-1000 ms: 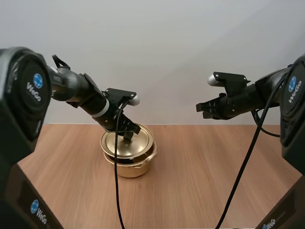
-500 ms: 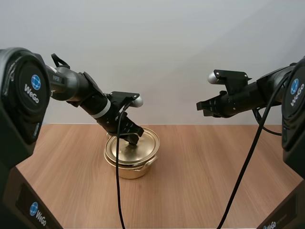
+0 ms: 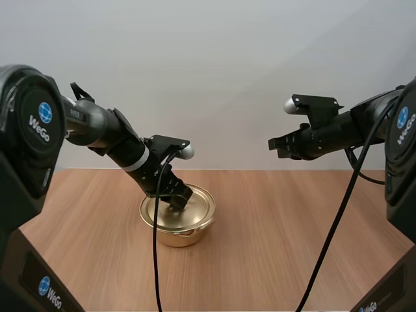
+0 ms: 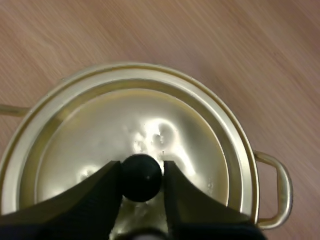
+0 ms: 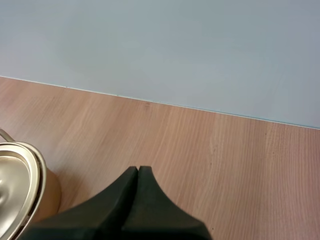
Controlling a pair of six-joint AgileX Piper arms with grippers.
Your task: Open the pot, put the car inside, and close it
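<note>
Brass-coloured metal, thin and polished: that is your pot (image 3: 175,235), a shallow round one on the wood-grain table (image 3: 279,227), in front of your left arm. The lid (image 4: 165,125) lies on it, level and centred inside the rim, so the pot reads as closed. Your left gripper (image 4: 142,171) is down on the lid, its fingers (image 4: 107,185) pinching the knob (image 4: 142,172) from both sides. Your right gripper (image 3: 281,147) hangs high over the table, well apart from the pot, its fingers pressed together on nothing.

The lid hides the inside, so you cannot tell from here whether the car is in; with the lid seated and the right gripper carrying nothing, I judge the opening and the loading to be done. What looks left is small: let go of the knob and lift the left arm clear.

The lid is a dished disc with stepped concentric rings and a raised edge; its mirror surface throws soft, warped highlights, and I would expect it to slide easily against the rim. The knob is a small black ball, matt and smooth, a round hold that could roll between flat fingers. A thin wire loop handle (image 4: 277,190) stands out from the pot's side; the table is flat, matt and pale brown.
</note>
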